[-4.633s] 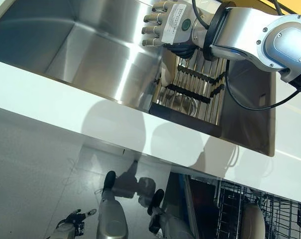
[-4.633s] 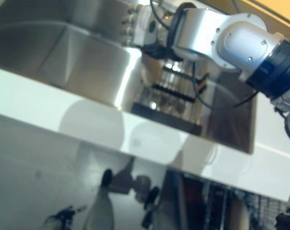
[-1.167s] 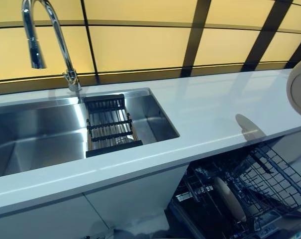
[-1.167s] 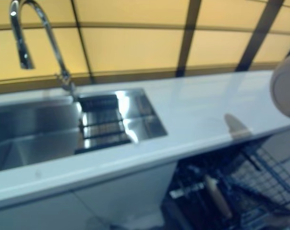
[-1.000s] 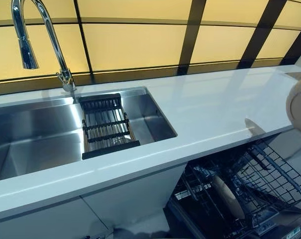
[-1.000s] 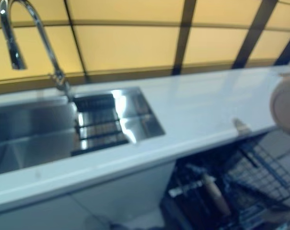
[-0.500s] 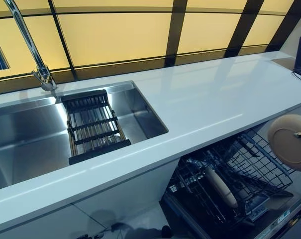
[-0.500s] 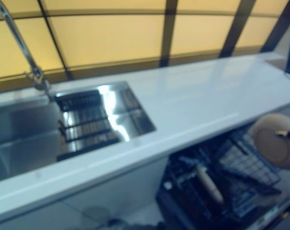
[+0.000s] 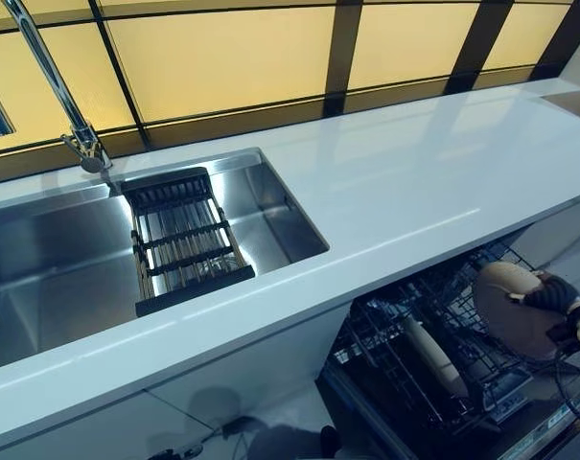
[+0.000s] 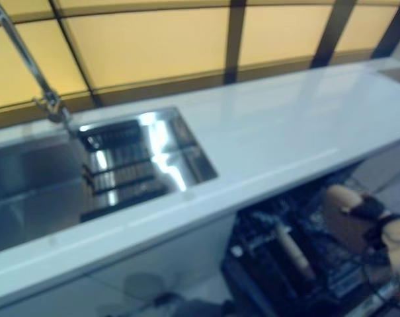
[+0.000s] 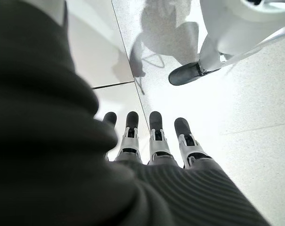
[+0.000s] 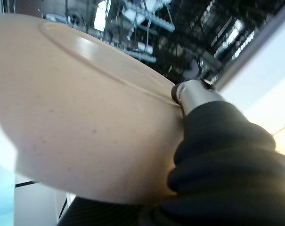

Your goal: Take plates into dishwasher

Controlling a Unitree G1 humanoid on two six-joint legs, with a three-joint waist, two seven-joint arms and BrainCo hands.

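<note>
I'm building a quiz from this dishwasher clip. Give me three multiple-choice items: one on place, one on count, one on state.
1. Where is the held plate?
A. in the sink
B. over the dishwasher rack
C. on the counter

2. How many plates already stand in the rack?
A. one
B. three
C. none

3. How is the left hand?
A. holding a plate
B. gripping the tap
C. open, holding nothing

Answers: B, the right hand holds it above the wires; A, one standing plate shows; C, straight fingers hang over the floor.
</note>
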